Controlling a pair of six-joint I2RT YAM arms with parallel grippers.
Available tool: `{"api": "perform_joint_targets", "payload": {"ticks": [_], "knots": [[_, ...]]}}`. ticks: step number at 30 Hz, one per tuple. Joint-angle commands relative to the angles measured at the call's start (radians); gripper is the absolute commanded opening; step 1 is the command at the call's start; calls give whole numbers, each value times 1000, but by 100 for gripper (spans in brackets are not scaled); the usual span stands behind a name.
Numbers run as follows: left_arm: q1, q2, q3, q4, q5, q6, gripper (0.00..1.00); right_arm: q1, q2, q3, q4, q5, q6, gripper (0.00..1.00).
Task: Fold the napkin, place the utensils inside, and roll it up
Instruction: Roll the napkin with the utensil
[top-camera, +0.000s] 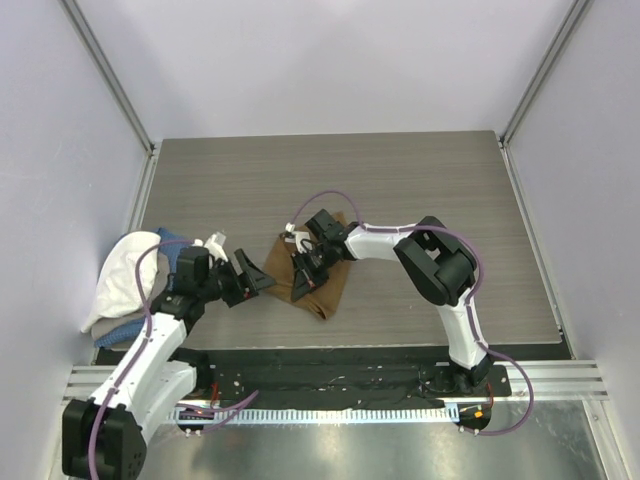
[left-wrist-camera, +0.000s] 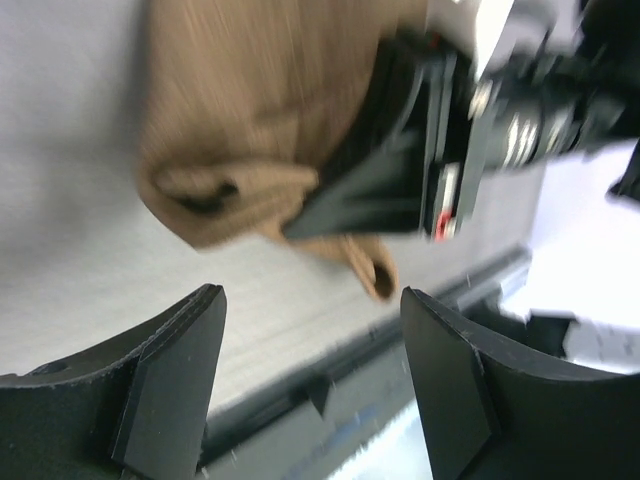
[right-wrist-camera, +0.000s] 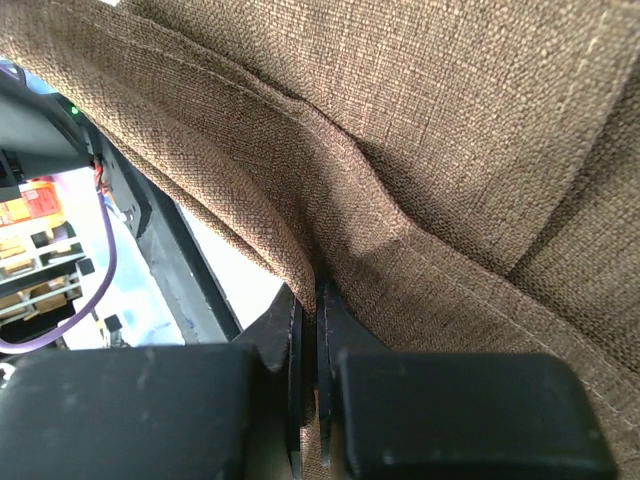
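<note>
Tan-brown, plain-woven napkin (top-camera: 330, 290) at centre; grey wood-grain table (top-camera: 300, 180); white cloth (top-camera: 120, 280) and blue cloth (top-camera: 175, 242) at nine o'clock; white left arm (top-camera: 150, 365) and right arm (top-camera: 380, 240), black joints; purple cables (top-camera: 335, 194).

Lab robot cell: white panel walls (top-camera: 320, 60), alu rail (top-camera: 350, 385).

Legible text, labels, brands, numbers, signs: none in any view. Orange patch (right-wrist-camera: 28, 205) at the left edge of the right wrist view: too blurred to read. Small red mark (left-wrist-camera: 441, 222) in the left wrist view: no characters discernible.
</note>
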Motion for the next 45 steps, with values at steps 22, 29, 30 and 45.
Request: {"api": "perform_joint_targets", "payload": {"ticks": [22,29,30,45], "knots": [[-55,485,-146,890,-32,-196,73,-3,44,-15,3,10,18,1],[-55,594,-179,904,-64,-126,73,-3,44,-23,13,10,26,1],[-57,596,-178,904,-58,-123,73,-3,42,-27,14,10,29,1],[-52,228,-6,263,-360,102,82,-25,68,-67,75,-5,69,1]]}}
